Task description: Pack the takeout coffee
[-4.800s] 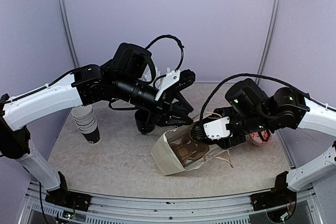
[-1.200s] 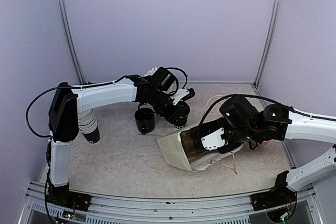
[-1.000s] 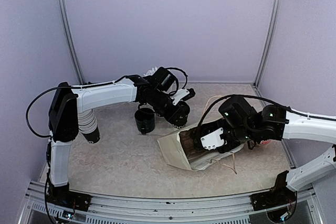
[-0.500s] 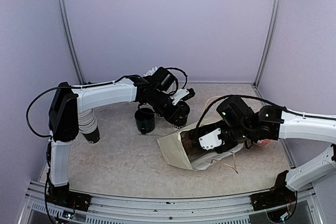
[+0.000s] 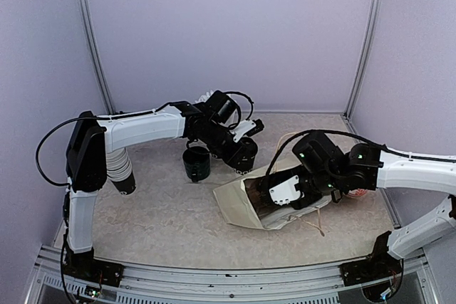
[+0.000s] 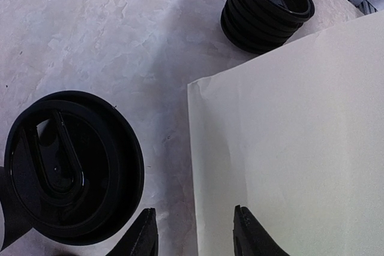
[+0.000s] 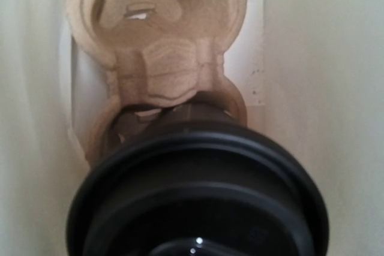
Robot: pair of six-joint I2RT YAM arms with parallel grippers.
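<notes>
lidded cup (image 7: 198,208) blurred, bottom edge cropped

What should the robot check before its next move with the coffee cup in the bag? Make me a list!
1. Lid on the cup in the bag: ok, it is on.
2. That cup's bottom in the ring of the cardboard carrier: looks lined up; whether it is fully down, cannot tell.
3. Mouth of the paper bag open: ok.
4. Grip of the right gripper on that cup: cannot tell, its fingers are hidden.
5. Place of the left gripper: ok, jaws apart, one on each side of the bag's edge.
6. Next one ready: ok, the second lidded cup stands beside the bag.
</notes>
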